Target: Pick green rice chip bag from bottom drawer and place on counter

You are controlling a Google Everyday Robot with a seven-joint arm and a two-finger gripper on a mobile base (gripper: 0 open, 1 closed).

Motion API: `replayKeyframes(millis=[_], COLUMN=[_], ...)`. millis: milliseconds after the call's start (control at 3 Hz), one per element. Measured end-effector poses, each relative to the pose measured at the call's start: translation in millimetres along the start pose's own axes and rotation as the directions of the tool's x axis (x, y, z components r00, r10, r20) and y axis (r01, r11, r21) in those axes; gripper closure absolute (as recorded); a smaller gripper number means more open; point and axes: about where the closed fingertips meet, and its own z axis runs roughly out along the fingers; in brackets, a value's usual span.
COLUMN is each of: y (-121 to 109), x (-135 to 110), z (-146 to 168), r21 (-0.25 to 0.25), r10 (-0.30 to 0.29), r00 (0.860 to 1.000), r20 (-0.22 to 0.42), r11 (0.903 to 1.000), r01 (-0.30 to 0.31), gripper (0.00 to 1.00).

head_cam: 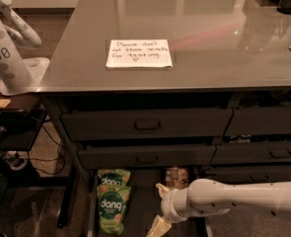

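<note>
We see the gripper in the lower middle of the frame, inside the open bottom drawer. It sits at the end of a pale arm that reaches in from the lower right edge. Its two cream fingers are spread wide, one pointing up and to the left and the other down and to the left, and nothing sits between them.

The green rice chip bag lies flat on the dark drawer floor, just left of the gripper. A strip of bare floor separates the two, so they are near each other but not touching. The bag's white lettering faces up.

A second green bag of the same kind lies directly above it in the frame. The first bag overlaps its lower edge, and its top is tucked under the drawer above. A tan and brown snack packet lies just above the gripper, toward the back of the drawer.

Two closed drawers with bar handles, the upper and the middle, stack above the open one. The glossy grey counter fills the upper half of the frame and carries a white handwritten note. At the upper left edge stands a white spotted machine part.
</note>
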Motion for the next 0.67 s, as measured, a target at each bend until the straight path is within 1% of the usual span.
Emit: replayKeyframes(millis=[333,667], y=[0,-2], x=[0,4], z=[0,15], r21=[-0.001,-0.002], r10=[-0.001,-0.019], r00=[1.0,0.999], r20=[0.0,0.046], r11=[1.0,0.9998], r01=[0.001,0.019], gripper=[0.0,0.0])
